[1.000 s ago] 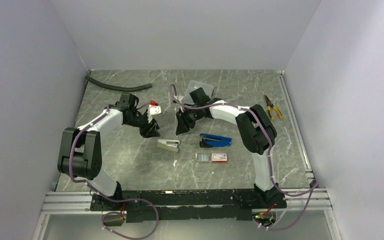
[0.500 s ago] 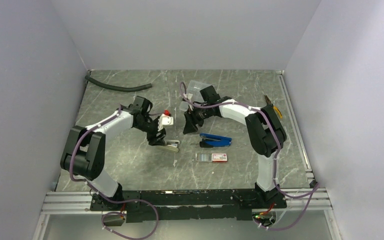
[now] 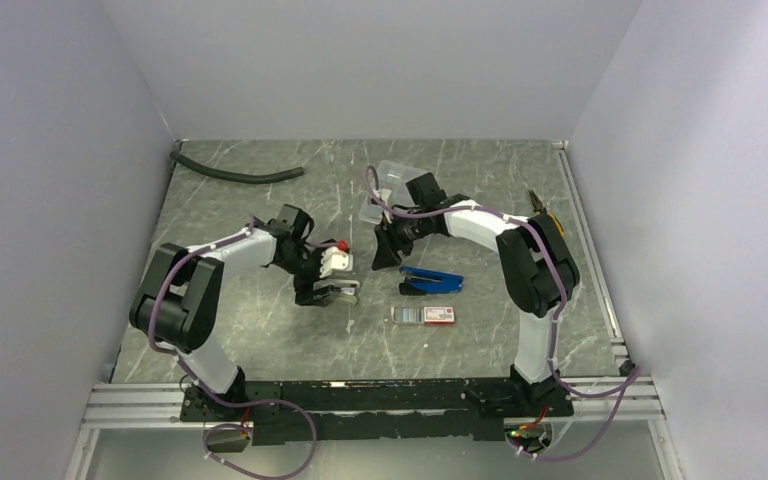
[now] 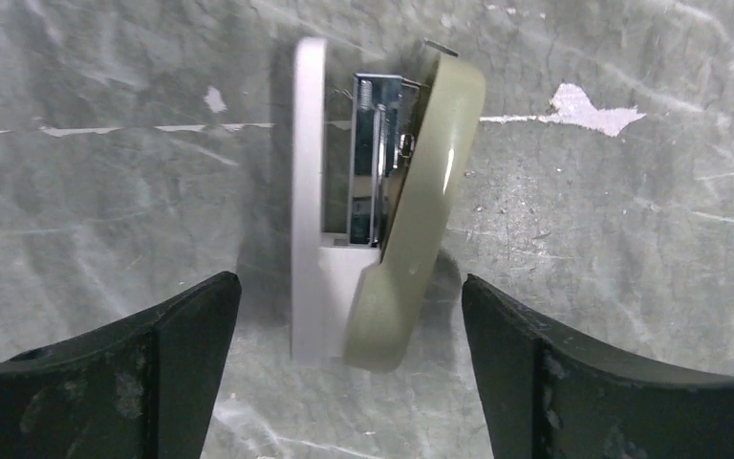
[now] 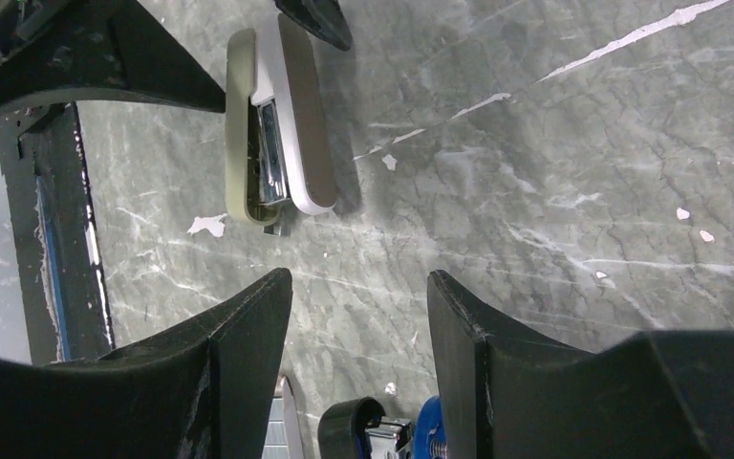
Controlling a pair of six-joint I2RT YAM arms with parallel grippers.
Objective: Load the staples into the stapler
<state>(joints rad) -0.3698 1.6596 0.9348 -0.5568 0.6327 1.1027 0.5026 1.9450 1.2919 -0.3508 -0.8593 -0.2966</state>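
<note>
Lying apart: 1 olive stapler [image 3: 338, 292], 1 blue stapler [image 3: 430, 280], 1 staples box [image 3: 424, 315], 1 hose [image 3: 235, 175].

left arm [image 3: 240, 245]: it comes down and to the right, over to the small green and white stapler [image 3: 342, 293].
left fingers [image 4: 186, 339]: they open wider, and now one is on each side of that stapler, not touching it.
right arm [image 3: 480, 220]: it moves a little to the right, staying near the middle of the bench [image 3: 260, 340].
right fingers [image 5: 239, 335]: they are now near the blue stapler [image 3: 432, 280].
</note>
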